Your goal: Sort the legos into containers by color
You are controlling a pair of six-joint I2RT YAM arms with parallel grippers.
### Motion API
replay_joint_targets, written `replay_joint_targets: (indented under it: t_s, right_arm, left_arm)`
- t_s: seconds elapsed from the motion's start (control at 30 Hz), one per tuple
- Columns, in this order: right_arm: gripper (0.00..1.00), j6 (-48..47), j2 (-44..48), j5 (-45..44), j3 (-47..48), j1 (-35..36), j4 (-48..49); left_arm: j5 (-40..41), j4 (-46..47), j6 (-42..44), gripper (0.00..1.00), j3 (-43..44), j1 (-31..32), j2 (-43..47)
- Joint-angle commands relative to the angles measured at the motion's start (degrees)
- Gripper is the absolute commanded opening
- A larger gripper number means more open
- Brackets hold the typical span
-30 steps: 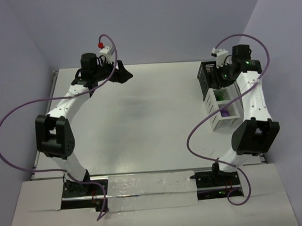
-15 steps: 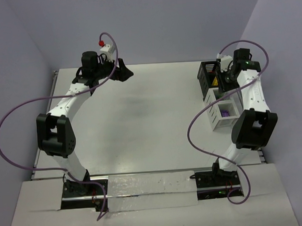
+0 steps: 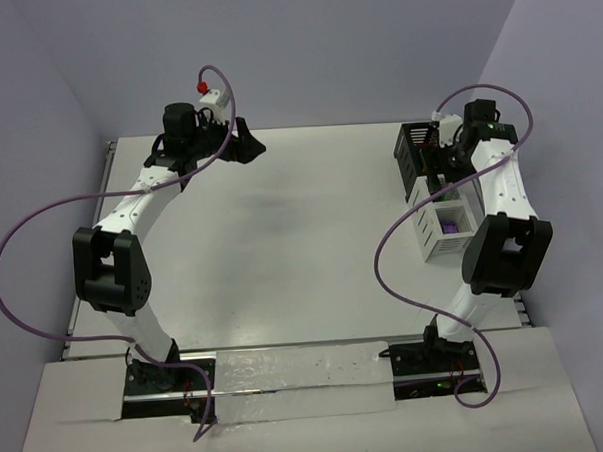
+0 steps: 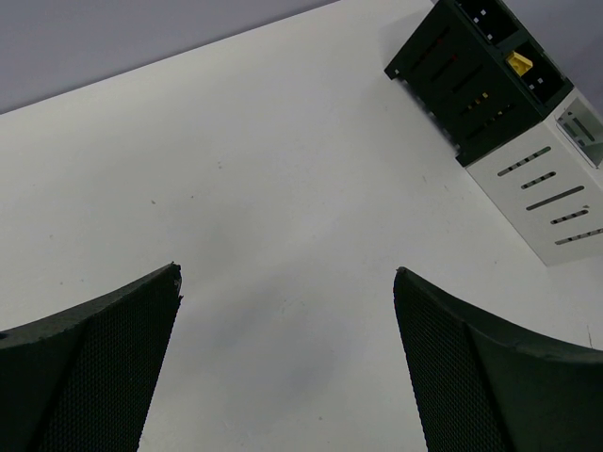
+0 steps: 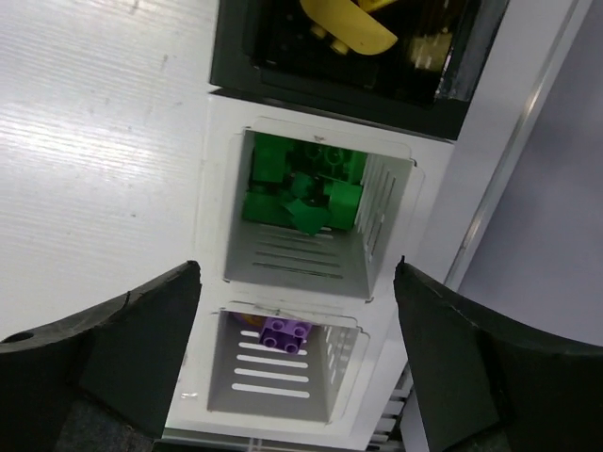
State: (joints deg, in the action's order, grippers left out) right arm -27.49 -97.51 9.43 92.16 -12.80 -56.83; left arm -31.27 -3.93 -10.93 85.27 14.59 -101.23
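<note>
The containers (image 3: 444, 230) stand at the far right of the table, a white rack with a black section (image 3: 416, 151) at its far end. My right gripper (image 5: 297, 273) hangs open over the rack with nothing between its fingers. Below it, green legos (image 5: 301, 193) fill one white compartment. A purple lego (image 5: 285, 332) lies in the nearer compartment, and yellow legos (image 5: 349, 28) sit in the black section. My left gripper (image 4: 287, 271) is open and empty above bare table at the far left (image 3: 246, 143). From there I see the rack (image 4: 546, 198) and a yellow lego (image 4: 519, 63).
The rack sits close to the table's right edge (image 5: 528, 141), with the purple wall beyond. The right arm's cable (image 3: 402, 242) loops beside the rack. The white tabletop (image 3: 302, 236) stretches between the two arms.
The right wrist has shifted a little lower over the rack, and its jaws have opened. The left arm has barely moved.
</note>
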Motion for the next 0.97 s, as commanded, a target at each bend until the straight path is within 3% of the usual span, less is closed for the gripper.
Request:
replay_joint_targets:
  t_s: [0.0,0.1,0.2,0.3,0.37,0.63,0.93]
  right_arm:
    - [1.00,2.67,5.19,7.06,1.38,2.96,2.16]
    - [1.00,6.47,5.71,9.34,2.87,9.00,6.74]
    - [1.00,9.87,4.06,9.85,5.74,17.68,10.85]
    - [1.00,14.00,2.51,12.52,6.62,21.21,15.15]
    - [1.00,16.54,-1.47,13.52,9.05,24.63,17.65]
    - [1.00,18.69,-12.77,15.45,16.87,33.20,18.57]
    - [1.00,18.79,-12.46,15.35,14.91,36.08,18.69]
  left_arm:
    - [0.91,-2.45,-1.88,0.99,3.27,-0.82,1.53]
    - [1.07,-6.34,-0.84,0.99,4.62,-1.88,1.83]
    - [9.39,-13.25,-1.70,0.99,8.22,-3.36,1.55]
    - [16.02,-19.50,-0.59,0.99,10.52,-4.74,0.77]
    - [16.23,-24.89,3.21,0.99,11.02,-7.51,1.49]
    - [22.07,-24.33,5.34,0.99,1.09,-11.07,7.65]
    - [22.57,-26.21,3.03,0.99,1.90,-11.34,6.58]
